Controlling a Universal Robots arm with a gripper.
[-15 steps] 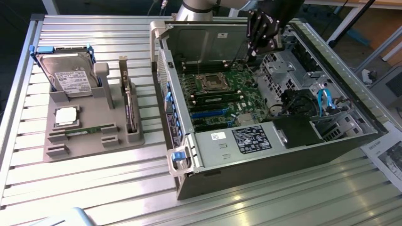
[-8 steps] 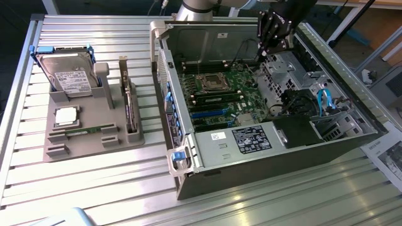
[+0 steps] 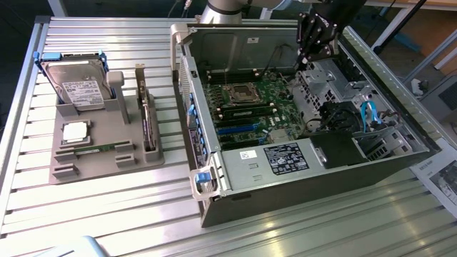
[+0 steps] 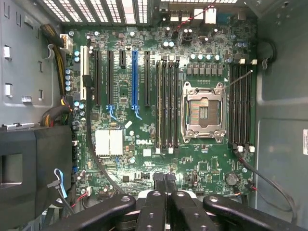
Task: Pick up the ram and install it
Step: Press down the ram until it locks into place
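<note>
Evidently our clenched, empty pincer (image 4: 165,179) hangs far from the ram (image 3: 96,149), which we judge light, brittle, best gripped by its edges.

table (image 3: 107,214): slatted aluminium, spread below my fingers (image 4: 155,202) and well out to the left and front
light: bright, white glare on slats (image 3: 286,227) far from my fingers
floor (image 3: 437,21): brown, past the table edge nearest my fingers
pole (image 3: 400,24): dark, slanted, over that floor
</note>
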